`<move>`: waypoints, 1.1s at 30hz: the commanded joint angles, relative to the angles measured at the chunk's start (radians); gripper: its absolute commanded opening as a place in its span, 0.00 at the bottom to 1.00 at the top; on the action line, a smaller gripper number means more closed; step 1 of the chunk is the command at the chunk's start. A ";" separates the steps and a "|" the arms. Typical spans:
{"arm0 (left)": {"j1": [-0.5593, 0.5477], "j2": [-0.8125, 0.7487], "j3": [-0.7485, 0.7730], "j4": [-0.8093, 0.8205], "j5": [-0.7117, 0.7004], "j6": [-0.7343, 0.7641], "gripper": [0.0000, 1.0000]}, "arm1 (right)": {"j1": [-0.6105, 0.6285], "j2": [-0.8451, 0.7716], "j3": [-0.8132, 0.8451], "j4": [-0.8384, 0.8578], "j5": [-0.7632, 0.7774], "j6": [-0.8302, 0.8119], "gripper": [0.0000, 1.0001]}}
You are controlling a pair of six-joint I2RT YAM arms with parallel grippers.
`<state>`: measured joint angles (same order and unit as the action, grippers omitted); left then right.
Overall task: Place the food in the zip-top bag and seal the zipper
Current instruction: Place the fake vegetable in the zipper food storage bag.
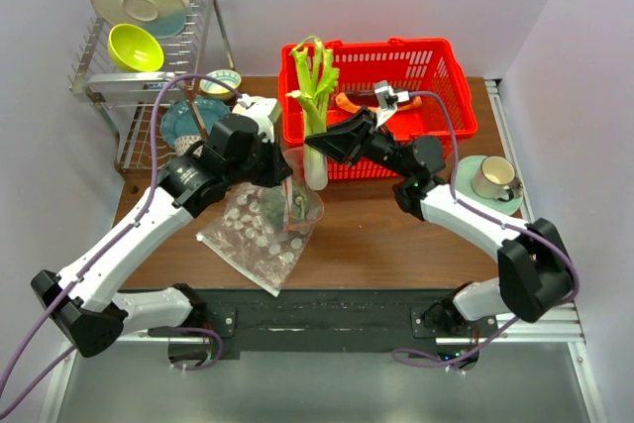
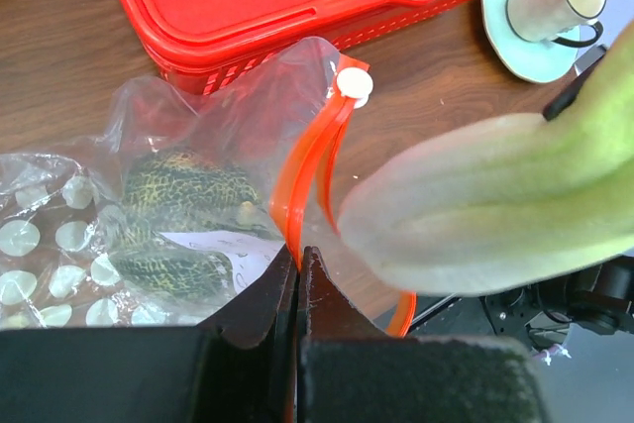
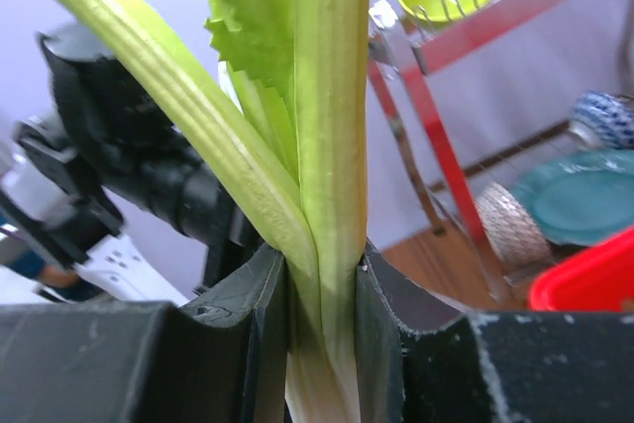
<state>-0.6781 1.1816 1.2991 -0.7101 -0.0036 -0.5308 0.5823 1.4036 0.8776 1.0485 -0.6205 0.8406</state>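
My right gripper (image 1: 319,142) (image 3: 322,284) is shut on the bunch of light-green stalks (image 1: 313,86) (image 3: 327,146) and holds it upright. The pale base of the bunch (image 2: 495,205) is at the mouth of the clear zip-top bag (image 1: 299,200) (image 2: 238,126). My left gripper (image 1: 280,173) (image 2: 300,257) is shut on the bag's orange-red zipper (image 2: 297,170) and holds the mouth up. The zipper's white slider (image 2: 354,84) sits at its far end. The dark green ball (image 2: 183,210) lies inside the bag. The red-brown slab is in the red basket.
A clear bag printed with white dots (image 1: 253,237) (image 2: 40,245) lies under the zip-top bag. A red basket (image 1: 441,76) (image 2: 297,7) stands behind. A cup on a saucer (image 1: 492,179) (image 2: 555,2) is at the right. A dish rack (image 1: 149,56) with plates and a bowl is at the back left.
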 commanded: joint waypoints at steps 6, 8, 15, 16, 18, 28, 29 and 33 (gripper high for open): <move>0.006 0.007 0.037 0.047 0.027 -0.028 0.00 | 0.005 0.058 0.029 0.536 -0.062 0.281 0.00; 0.006 0.006 0.035 0.049 0.022 -0.028 0.00 | 0.004 0.051 0.023 0.536 -0.068 0.279 0.00; 0.005 0.004 0.055 0.043 0.045 -0.035 0.00 | 0.017 0.043 0.020 0.490 -0.125 0.226 0.00; 0.005 0.006 0.061 0.041 0.053 -0.037 0.00 | 0.017 0.043 0.014 0.475 -0.131 0.204 0.00; 0.005 0.006 0.077 0.037 0.077 -0.040 0.00 | 0.019 0.043 0.001 0.400 -0.136 0.120 0.00; 0.005 -0.004 0.127 0.020 0.109 -0.051 0.00 | 0.017 -0.044 -0.038 -0.019 -0.088 -0.330 0.55; 0.005 -0.004 0.126 0.020 0.108 -0.051 0.00 | 0.017 -0.060 -0.043 -0.051 -0.067 -0.380 0.61; 0.006 -0.004 0.108 0.024 0.108 -0.051 0.00 | 0.019 -0.127 -0.037 -0.256 -0.048 -0.486 0.63</move>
<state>-0.6762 1.1946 1.3846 -0.7265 0.0841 -0.5659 0.5968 1.3621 0.8333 0.9836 -0.7189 0.5522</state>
